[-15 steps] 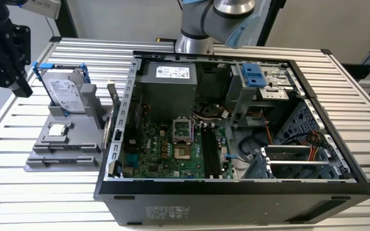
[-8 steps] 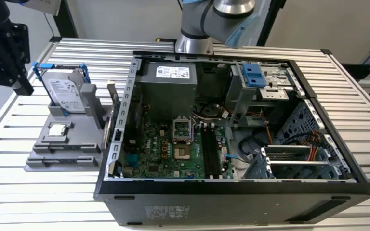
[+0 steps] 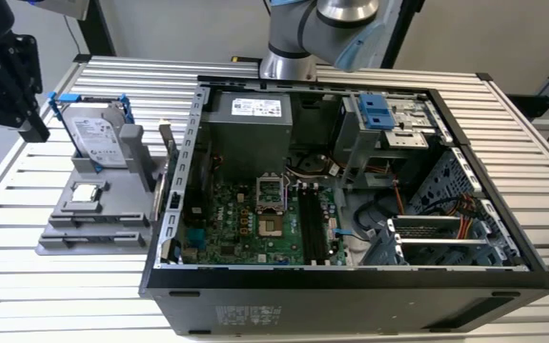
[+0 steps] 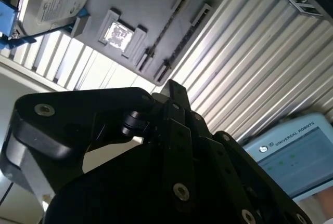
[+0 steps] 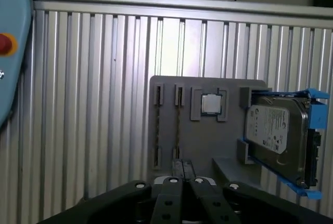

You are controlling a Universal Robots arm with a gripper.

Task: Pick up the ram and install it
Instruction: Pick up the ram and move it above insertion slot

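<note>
A grey holder (image 5: 208, 141) lies on the slatted table beside the open computer case (image 3: 351, 286). In each of its two long slots a thin dark strip stands edge-on; I take them for the ram (image 5: 178, 125), and they also show in the second wrist view (image 4: 162, 29). My gripper (image 5: 183, 168) hangs above the table on the near side of the holder, well clear of the strips, with its black fingers (image 4: 171, 89) together and nothing between them. In the exterior view the gripper (image 3: 8, 86) is at the far left edge. The motherboard's black slots (image 3: 313, 221) lie inside the case.
On the holder a silver hard drive (image 5: 276, 135) sits in a blue bracket, with a small square processor chip (image 5: 210, 104) beside it. A pale blue pendant (image 4: 294, 154) rests at the table's edge. The arm's base (image 3: 289, 64) stands behind the case.
</note>
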